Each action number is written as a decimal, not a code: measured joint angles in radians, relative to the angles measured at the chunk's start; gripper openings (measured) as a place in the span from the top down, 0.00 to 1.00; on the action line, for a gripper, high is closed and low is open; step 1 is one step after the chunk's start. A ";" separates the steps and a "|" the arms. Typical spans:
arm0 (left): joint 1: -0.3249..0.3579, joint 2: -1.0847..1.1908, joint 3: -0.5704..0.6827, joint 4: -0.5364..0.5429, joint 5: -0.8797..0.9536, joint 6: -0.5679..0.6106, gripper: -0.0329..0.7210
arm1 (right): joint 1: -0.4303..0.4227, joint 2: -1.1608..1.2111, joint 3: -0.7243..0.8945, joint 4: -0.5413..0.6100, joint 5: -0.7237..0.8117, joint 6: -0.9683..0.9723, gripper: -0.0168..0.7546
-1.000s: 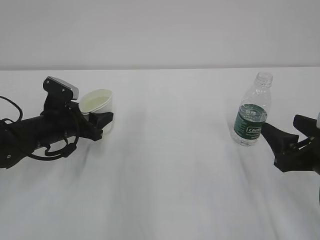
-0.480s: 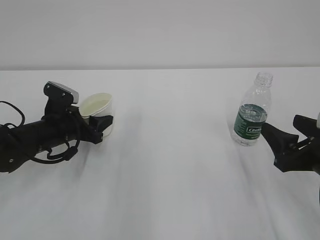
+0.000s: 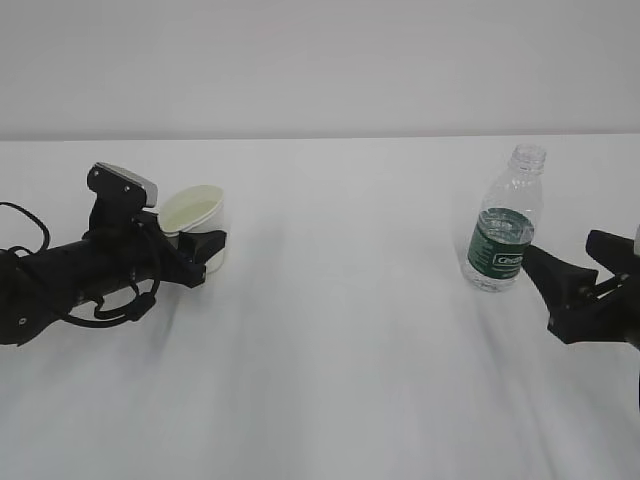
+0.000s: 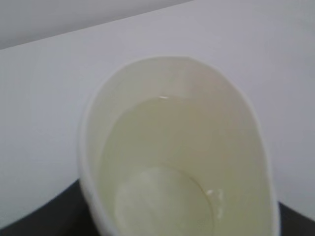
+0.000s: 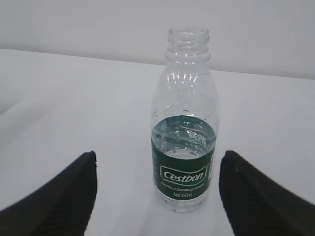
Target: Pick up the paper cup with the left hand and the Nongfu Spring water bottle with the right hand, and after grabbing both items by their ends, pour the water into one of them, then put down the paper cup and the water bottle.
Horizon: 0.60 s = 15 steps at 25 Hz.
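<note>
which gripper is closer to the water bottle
Right. The right gripper sits open just short of the water bottle, fingers apart, not touching. The left gripper is far across the table, closed around the paper cup.

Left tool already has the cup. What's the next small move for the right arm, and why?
Probably ease the right tool forward so its open fingers straddle the clear ribbed plastic bottle with the dark green label, then close. In the right wrist view the bottle stands upright, uncapped and centred between the two fingers but still ahead of them, untouched. The small white paper cup sits tilted in the left tool.
</note>
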 joint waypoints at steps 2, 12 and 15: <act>0.000 0.000 0.000 0.000 0.000 0.000 0.40 | 0.000 0.000 0.000 0.000 0.000 0.002 0.23; 0.000 0.000 0.000 0.000 0.000 0.000 0.40 | 0.000 0.000 0.000 -0.004 0.000 0.004 0.23; 0.000 0.000 0.000 0.002 0.000 0.000 0.39 | 0.000 0.000 0.000 -0.009 0.000 0.005 0.23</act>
